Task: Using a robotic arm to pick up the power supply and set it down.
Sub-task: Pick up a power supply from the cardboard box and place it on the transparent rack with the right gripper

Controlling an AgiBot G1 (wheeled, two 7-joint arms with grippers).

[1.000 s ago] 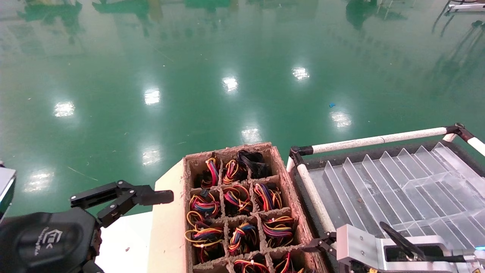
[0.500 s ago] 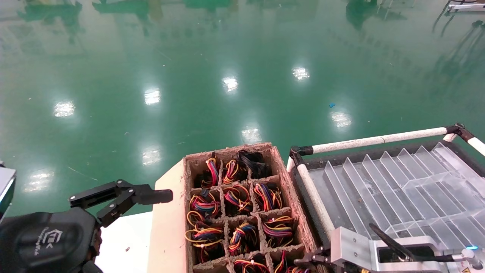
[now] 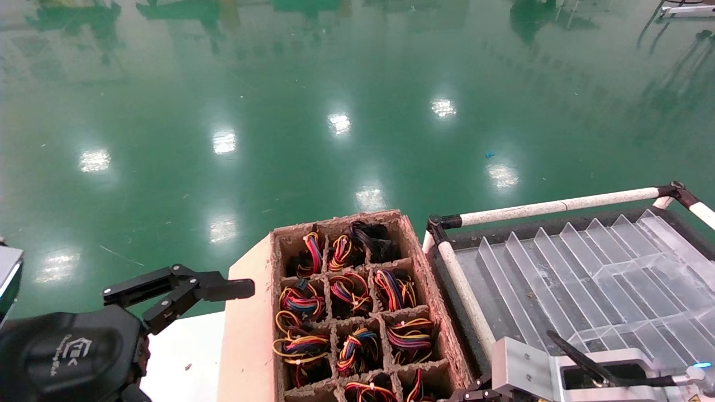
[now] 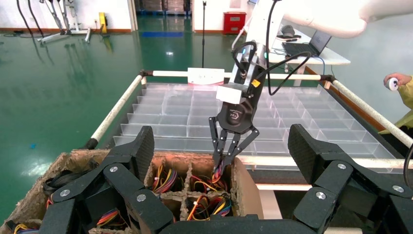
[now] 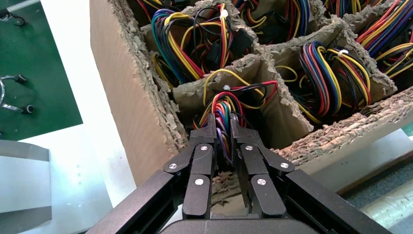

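The brown pulp tray (image 3: 416,245) holds several power supplies, one per cell; only their red, yellow, orange and black wire bunches show, the grey boxes are hidden. My right gripper (image 5: 223,122) reaches down into the tray's near right corner cell and is shut on that power supply's wire bundle (image 5: 221,103). The left wrist view shows the same grip from across the tray, right gripper (image 4: 225,161) pinching the wires (image 4: 215,171). My left gripper (image 4: 220,141) hangs open and holds nothing, parked left of the tray.
A clear plastic divider tray (image 3: 586,268) lies on a cart with a white tube frame (image 3: 553,206), right of the pulp tray. A pale board (image 3: 246,335) flanks the tray's left side. Green floor lies beyond. A person's hand (image 4: 394,80) shows far off.
My right arm has shifted lower, bringing its gripper down into the near right cell. The left arm has stayed put.
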